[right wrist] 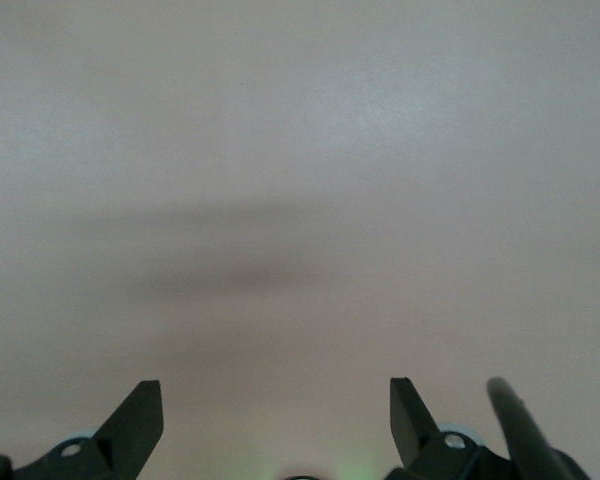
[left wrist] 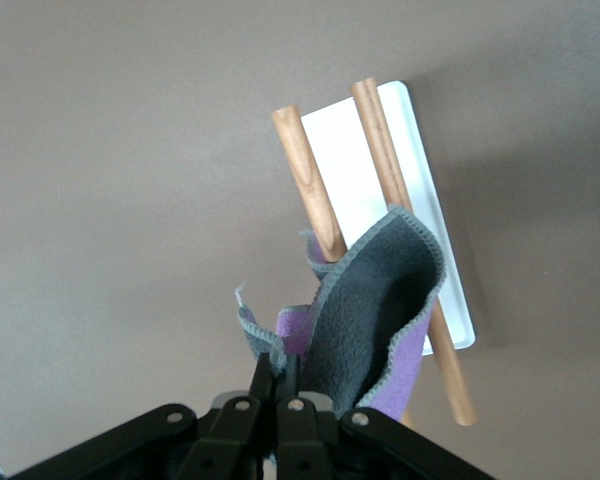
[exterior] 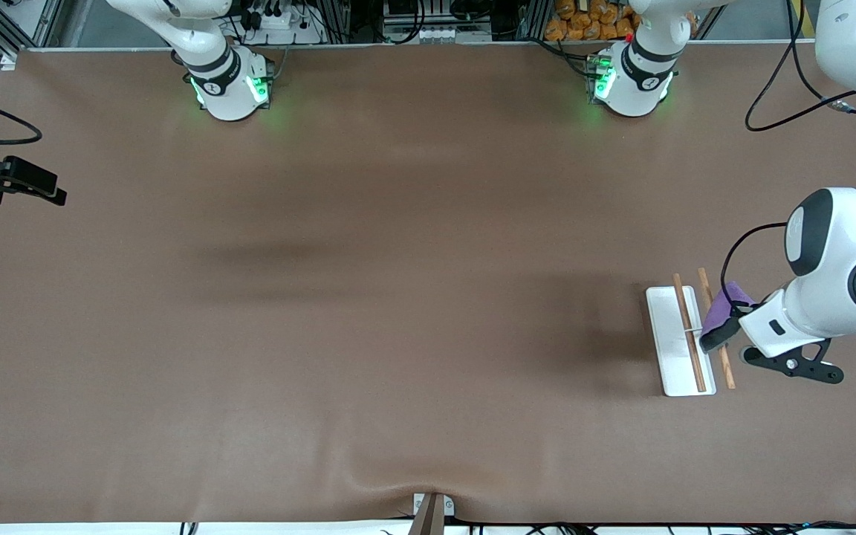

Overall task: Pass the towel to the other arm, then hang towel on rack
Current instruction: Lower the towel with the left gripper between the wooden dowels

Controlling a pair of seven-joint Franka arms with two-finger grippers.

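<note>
On the brown table mat, toward the left arm's end of the table, stands the rack: a flat white rectangular base plate with two thin parallel brown wooden rods, its long axis running from near the front camera toward the robots' bases. Over its outer rod hangs the left gripper, fingers pinched tight on one corner of the small soft purple towel, whose dark grey reverse shows. The cloth drapes from the gripper over the outer rod, its free edge pointing toward the base plate, likely so it can settle over a rod when let go. The right gripper, wide open and empty, waits above bare mat.
</note>
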